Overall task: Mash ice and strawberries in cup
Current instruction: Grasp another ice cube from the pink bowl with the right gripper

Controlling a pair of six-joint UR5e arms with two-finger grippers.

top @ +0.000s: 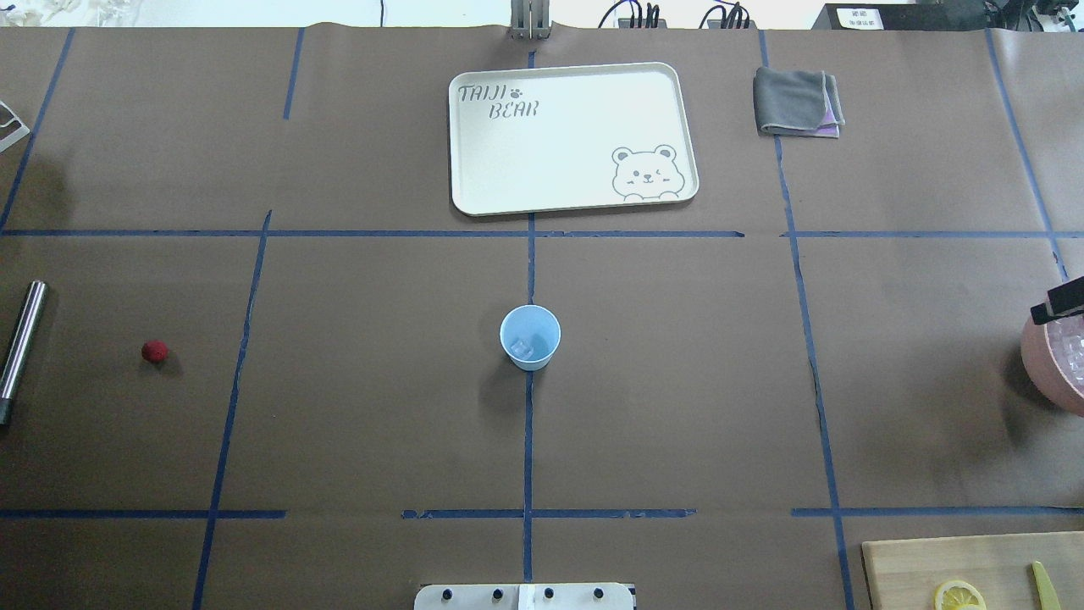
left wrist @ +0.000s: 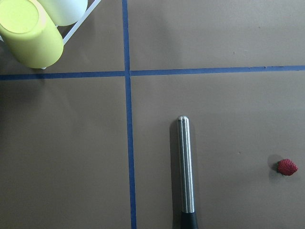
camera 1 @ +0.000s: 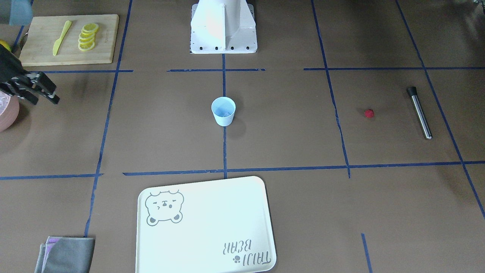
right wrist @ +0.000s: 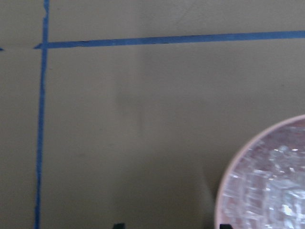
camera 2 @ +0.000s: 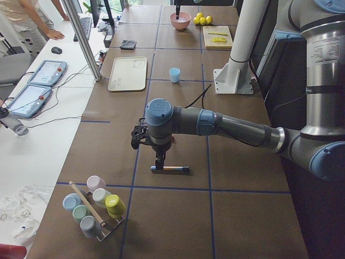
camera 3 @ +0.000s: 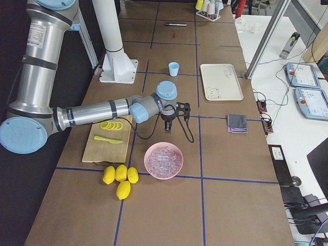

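Note:
The pale blue cup [camera 1: 223, 110] stands upright mid-table with a couple of ice cubes [top: 522, 347] in it. More ice [camera 3: 164, 160] fills the pink bowl [right wrist: 228, 171]. The red strawberry [camera 1: 369, 113] lies on the table next to a steel muddler [camera 1: 419, 112]; both also show in the left wrist view, the strawberry [left wrist: 287, 167] to the right of the muddler [left wrist: 185, 167]. My left gripper [camera 2: 160, 162] hangs over the muddler; I cannot tell if it is open or shut. My right gripper [camera 1: 45, 101] is open and empty beside the bowl, its tips [right wrist: 119, 225] apart.
A cutting board [camera 1: 106, 38] holds lemon slices [camera 1: 88, 36] and a yellow knife [camera 1: 61, 37]. A cream tray [camera 1: 227, 212] and a grey cloth [camera 1: 66, 254] lie on the far side. A rack of coloured cups [camera 2: 94, 205] stands beyond the muddler. Whole lemons [camera 3: 120, 179] lie by the bowl.

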